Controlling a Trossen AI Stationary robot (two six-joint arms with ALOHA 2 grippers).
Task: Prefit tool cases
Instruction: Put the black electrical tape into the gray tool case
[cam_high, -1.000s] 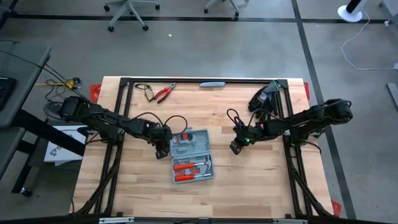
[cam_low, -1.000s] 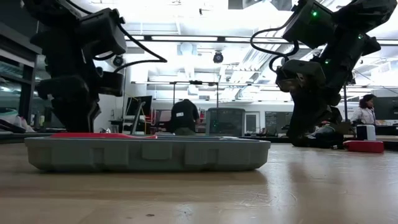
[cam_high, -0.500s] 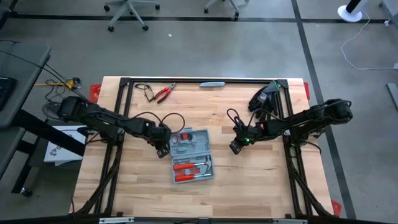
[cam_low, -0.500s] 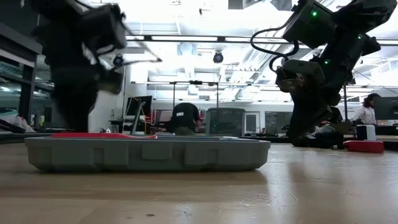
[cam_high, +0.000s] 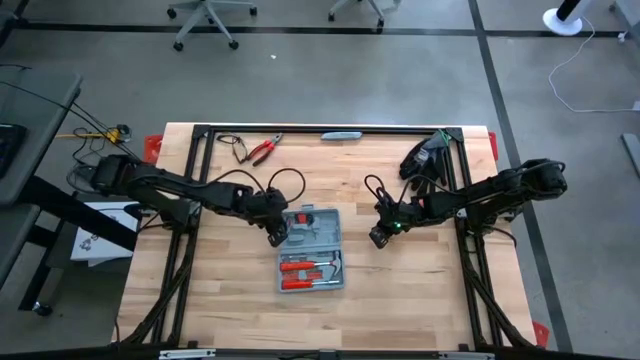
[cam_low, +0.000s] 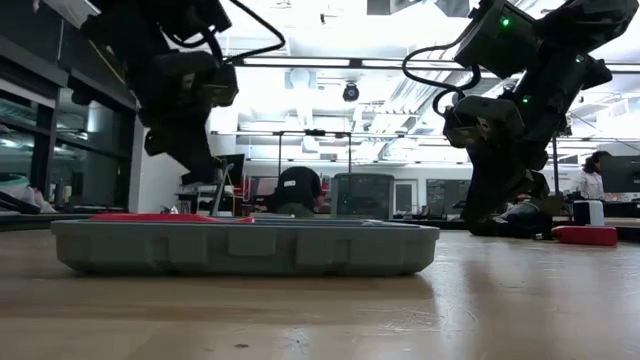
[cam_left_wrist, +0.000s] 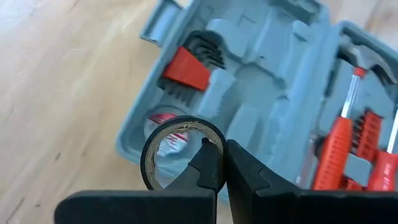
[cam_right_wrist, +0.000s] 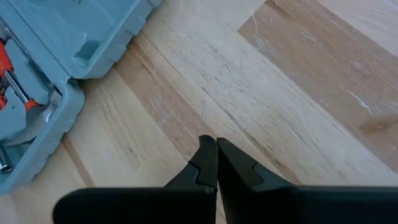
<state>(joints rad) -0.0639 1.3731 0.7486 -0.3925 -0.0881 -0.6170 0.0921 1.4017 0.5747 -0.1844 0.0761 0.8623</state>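
Left wrist view: left gripper (cam_left_wrist: 219, 163) pinched onto a black tape roll (cam_left_wrist: 180, 152), hovering over the open tool case (cam_high: 309, 248) at mid-table, near its corner slot. Right gripper (cam_high: 378, 237) shut, empty, waiting beside the case's other side.

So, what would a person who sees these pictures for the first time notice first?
The open tool case in the middle of the wooden table catches the eye first, grey-blue with red-handled tools in its slots. Next comes the left gripper above the case's far end, shut on a roll of black tape. The right gripper hangs shut over bare wood to the case's right.
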